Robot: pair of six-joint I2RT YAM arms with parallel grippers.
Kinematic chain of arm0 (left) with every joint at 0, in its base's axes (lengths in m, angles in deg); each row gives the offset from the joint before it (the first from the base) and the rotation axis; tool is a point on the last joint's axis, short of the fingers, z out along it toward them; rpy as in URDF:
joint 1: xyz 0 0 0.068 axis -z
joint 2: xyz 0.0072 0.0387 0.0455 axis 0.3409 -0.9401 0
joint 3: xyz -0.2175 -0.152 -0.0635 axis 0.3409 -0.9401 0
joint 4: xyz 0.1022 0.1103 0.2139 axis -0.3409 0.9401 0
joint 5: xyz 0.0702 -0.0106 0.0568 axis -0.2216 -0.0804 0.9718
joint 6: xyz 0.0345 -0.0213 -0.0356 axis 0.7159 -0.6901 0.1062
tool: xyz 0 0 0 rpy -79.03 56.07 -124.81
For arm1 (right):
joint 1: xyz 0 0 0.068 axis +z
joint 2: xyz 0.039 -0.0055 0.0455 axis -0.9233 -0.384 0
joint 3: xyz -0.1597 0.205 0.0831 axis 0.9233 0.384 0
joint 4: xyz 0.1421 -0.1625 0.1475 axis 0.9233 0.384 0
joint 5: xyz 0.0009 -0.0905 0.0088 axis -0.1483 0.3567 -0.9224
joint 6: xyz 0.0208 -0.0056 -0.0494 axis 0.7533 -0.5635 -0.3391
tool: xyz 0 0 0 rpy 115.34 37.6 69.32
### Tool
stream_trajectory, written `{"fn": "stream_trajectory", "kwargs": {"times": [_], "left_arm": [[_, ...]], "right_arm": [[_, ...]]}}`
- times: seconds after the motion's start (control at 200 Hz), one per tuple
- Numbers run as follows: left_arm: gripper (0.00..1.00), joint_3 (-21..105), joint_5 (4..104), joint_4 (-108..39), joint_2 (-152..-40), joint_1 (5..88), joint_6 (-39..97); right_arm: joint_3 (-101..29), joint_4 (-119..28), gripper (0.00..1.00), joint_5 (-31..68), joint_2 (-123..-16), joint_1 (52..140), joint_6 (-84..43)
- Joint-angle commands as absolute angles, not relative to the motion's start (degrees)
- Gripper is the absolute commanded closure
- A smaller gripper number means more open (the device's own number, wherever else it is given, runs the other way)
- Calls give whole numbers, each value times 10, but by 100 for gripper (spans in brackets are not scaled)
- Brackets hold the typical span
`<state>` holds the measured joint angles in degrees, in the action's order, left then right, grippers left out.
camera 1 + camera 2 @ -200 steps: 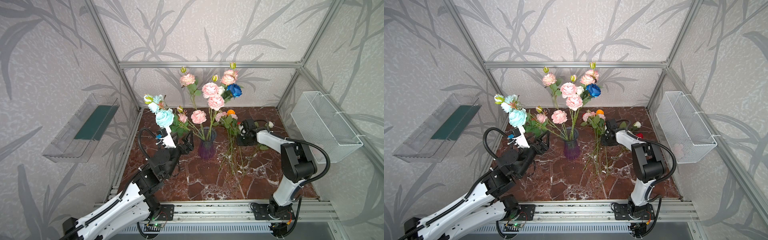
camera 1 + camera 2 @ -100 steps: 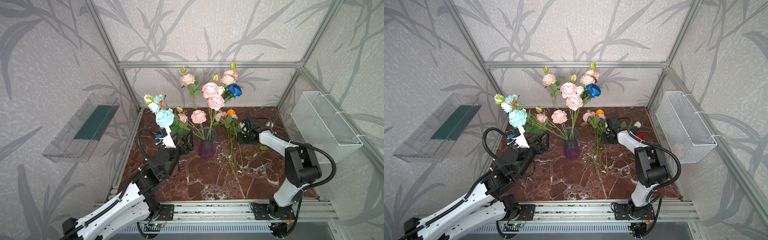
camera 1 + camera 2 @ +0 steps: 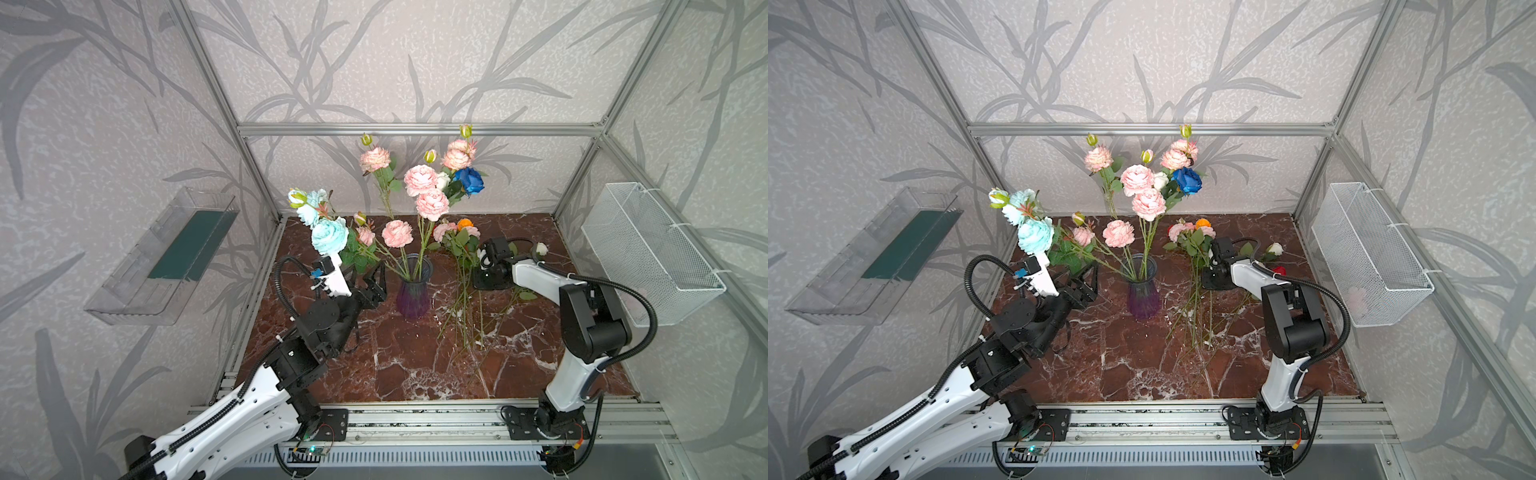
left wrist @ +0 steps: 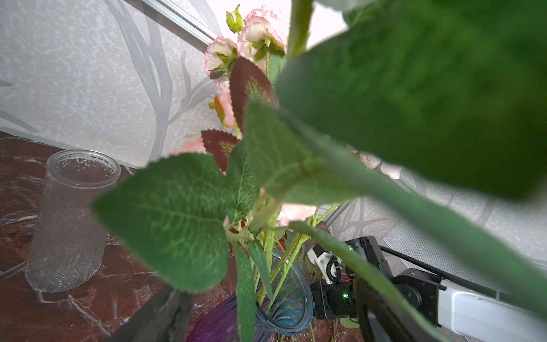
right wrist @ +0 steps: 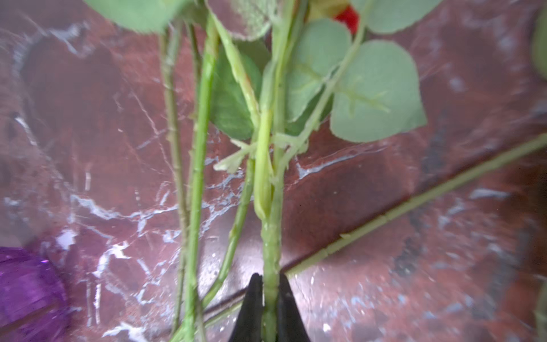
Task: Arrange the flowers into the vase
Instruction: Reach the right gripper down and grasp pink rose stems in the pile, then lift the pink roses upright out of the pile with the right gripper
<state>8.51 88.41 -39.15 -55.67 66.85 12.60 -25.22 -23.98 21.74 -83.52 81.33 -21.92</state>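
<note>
Right wrist view is showing the right gripper (image 5: 270, 281) pinching tight on one green stem (image 5: 270, 237) of the flowers (image 3: 461, 299) lying on the marble table (image 3: 395, 365); others are standing in the purple vase (image 3: 412, 297), the left gripper (image 3: 377, 279) hovering beside it, jaws spread wide among leaves (image 3: 357, 257)

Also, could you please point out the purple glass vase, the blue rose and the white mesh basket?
Purple glass vase (image 3: 412, 297), in a top view, on its belly.
Blue rose (image 3: 469, 180), in a top view, on the middle of its bloom.
White mesh basket (image 3: 615, 249), in a top view, on its side wall.
</note>
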Motion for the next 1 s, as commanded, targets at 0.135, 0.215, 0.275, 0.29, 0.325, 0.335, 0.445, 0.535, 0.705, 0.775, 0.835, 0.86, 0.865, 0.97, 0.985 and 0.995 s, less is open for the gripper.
{"fn": "stream_trajectory", "kwargs": {"times": [0.135,0.215,0.275,0.29,0.325,0.335,0.445,0.535,0.705,0.775,0.835,0.86,0.865,0.97,0.985,0.995], "left_arm": [[15,95,894,-397,-549,670,129],[15,95,896,-398,-546,670,131],[15,95,898,-398,-544,670,132],[15,96,898,-399,-543,670,134],[15,96,900,-399,-541,670,136],[15,96,900,-399,-541,670,136],[15,96,907,-401,-535,670,143],[15,96,910,-402,-530,670,149],[15,96,921,-406,-520,670,164],[15,96,926,-408,-516,670,171],[15,96,929,-410,-511,670,176],[15,96,929,-411,-509,670,178],[15,96,929,-411,-509,670,179],[15,96,937,-414,-504,670,189],[15,96,939,-414,-503,670,191],[15,96,941,-415,-503,670,193]], "right_arm": [[-230,-277,97,222,-677,811,-202],[-227,-274,98,230,-643,811,-195],[-221,-273,98,239,-614,812,-188],[-218,-276,98,240,-606,812,-185],[-210,-278,99,247,-585,812,-180],[-208,-279,99,250,-579,812,-179],[-171,-316,99,274,-499,812,-164],[-125,-371,99,289,-423,812,-148],[-53,-463,99,313,-302,813,-126],[-37,-493,99,311,-271,814,-120],[-29,-520,99,303,-252,818,-119],[-29,-529,100,300,-246,821,-120],[-29,-531,99,300,-245,822,-120],[-45,-563,99,287,-235,848,-133],[-49,-567,99,286,-235,853,-137],[-52,-569,99,285,-236,857,-139]]}}
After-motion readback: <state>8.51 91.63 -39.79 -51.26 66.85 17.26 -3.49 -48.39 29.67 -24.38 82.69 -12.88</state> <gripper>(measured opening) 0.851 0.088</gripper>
